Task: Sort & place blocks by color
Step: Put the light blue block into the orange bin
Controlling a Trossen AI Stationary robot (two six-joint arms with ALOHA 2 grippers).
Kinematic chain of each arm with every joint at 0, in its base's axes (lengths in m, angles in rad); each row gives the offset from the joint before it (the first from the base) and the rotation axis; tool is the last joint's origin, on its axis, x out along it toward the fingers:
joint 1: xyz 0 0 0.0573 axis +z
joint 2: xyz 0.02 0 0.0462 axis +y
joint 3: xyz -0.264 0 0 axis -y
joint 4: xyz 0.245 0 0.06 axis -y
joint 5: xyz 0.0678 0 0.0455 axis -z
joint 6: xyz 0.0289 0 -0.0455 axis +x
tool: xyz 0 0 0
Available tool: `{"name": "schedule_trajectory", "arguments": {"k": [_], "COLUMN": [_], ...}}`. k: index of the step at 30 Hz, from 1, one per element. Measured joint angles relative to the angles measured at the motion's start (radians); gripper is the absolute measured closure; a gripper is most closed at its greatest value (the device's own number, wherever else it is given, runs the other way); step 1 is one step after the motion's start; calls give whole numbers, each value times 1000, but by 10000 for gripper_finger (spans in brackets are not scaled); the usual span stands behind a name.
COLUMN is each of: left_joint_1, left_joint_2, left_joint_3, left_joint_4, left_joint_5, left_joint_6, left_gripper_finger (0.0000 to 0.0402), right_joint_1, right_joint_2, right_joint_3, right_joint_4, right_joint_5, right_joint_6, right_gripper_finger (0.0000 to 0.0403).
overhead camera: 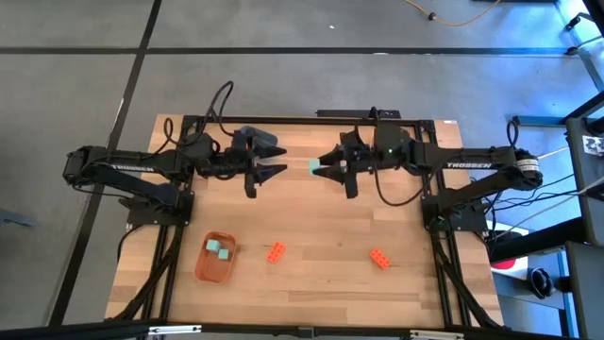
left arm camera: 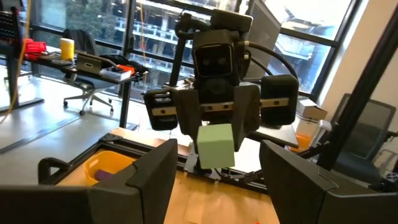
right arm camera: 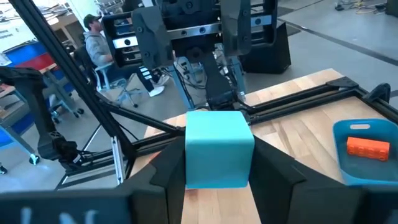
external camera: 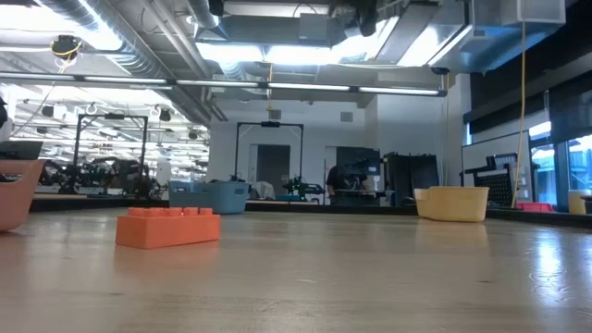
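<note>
My right gripper (overhead camera: 319, 167) is raised above the table's far middle, shut on a teal-mint block (right arm camera: 217, 148). This block also shows in the left wrist view (left arm camera: 216, 146). My left gripper (overhead camera: 281, 161) faces it from the left, open and empty, a short gap away. Two orange-red blocks (overhead camera: 275, 251) (overhead camera: 379, 258) lie flat on the wood near the front. Two more teal blocks (overhead camera: 220, 248) lie in the orange bowl (overhead camera: 209, 269) at front left. Another orange-red block (right arm camera: 367, 147) lies in the blue bowl (right arm camera: 373, 165). My right gripper pinches the teal-mint block by two opposite sides (right arm camera: 189, 155) between its two fingers. The fingers are about level and point toward the table's left side. The block sticks out past the fingertips, clear of the table.
The blue bowl (external camera: 217, 196) stands at the table's far side under my left arm. The yellow bowl (external camera: 453, 203) stands at the far right and holds something purple (left arm camera: 104, 176). Bare wood lies between the two front blocks. A person (right arm camera: 99, 43) sits beyond the table.
</note>
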Motion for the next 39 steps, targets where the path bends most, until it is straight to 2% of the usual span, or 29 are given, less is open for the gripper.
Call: {"name": "schedule_trajectory", "arguments": {"k": [20, 23, 32, 35, 39], "left_joint_1": [0, -21, -141, -150, -150], "left_joint_2": [0, 0, 4, 29, 105], "left_joint_3": [0, 0, 0, 0, 45], "left_joint_4": [-2, -23, -45, -13, 16], "left_joint_5": [-13, -40, -284, -321, -317], "left_joint_6": [25, 136, 641, 725, 803], "left_gripper_finger": [182, 182, 182, 182, 182], "right_joint_1": [-6, -6, -6, -6, -4], "right_joint_2": [0, 0, 0, 6, 43], "right_joint_3": [0, 0, 0, 0, 0], "right_joint_4": [-1, 18, 106, 122, 160], "right_joint_5": [-15, -14, 10, 43, 48], "right_joint_6": [30, 59, 167, 200, 252], "right_gripper_finger": [266, 266, 266, 266, 266]}}
